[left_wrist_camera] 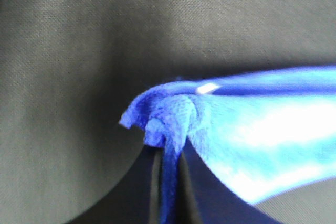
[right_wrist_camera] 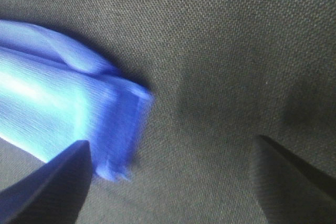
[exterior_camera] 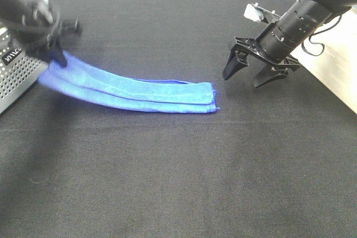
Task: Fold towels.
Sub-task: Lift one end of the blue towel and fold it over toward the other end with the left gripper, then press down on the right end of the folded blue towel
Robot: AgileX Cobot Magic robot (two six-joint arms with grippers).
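- A perforated metal box (exterior_camera: pixel 14 76) stands at the far-left edge. It carries white lettering that is too small to read.
- The left tool (exterior_camera: pixel 57 57) is pressed together on the left end of the towel (exterior_camera: pixel 139 90). The left wrist view shows blue cloth bunched and pinched in the tool (left_wrist_camera: pixel 169 150), with that end apparently raised a little off the surface (exterior_camera: pixel 167 182).
- A small white tag (left_wrist_camera: pixel 208 87) sits near the pinched corner. No writing can be read on it.
- The towel is already a long, narrow, doubled strip. Its long axis runs left to right across the black surface, drifting slightly nearer towards its right end, which lies flat near the middle.
- The right tool (exterior_camera: pixel 244 80) is spread wide, holds nothing and hovers above the surface.
- The relation that matters: the free right end of the towel (right_wrist_camera: pixel 52 108) lies just left of the right tool (right_wrist_camera: pixel 170 140), close but not touching and not yet between the jaws. The right arm is clearly the nearer one to that end.
- Judged from this, the strip needs a fold across its length. The right tool would have to shift left and down to take the free end.
- A pale ledge (exterior_camera: pixel 340 76) borders the far-right edge, with no label visible.
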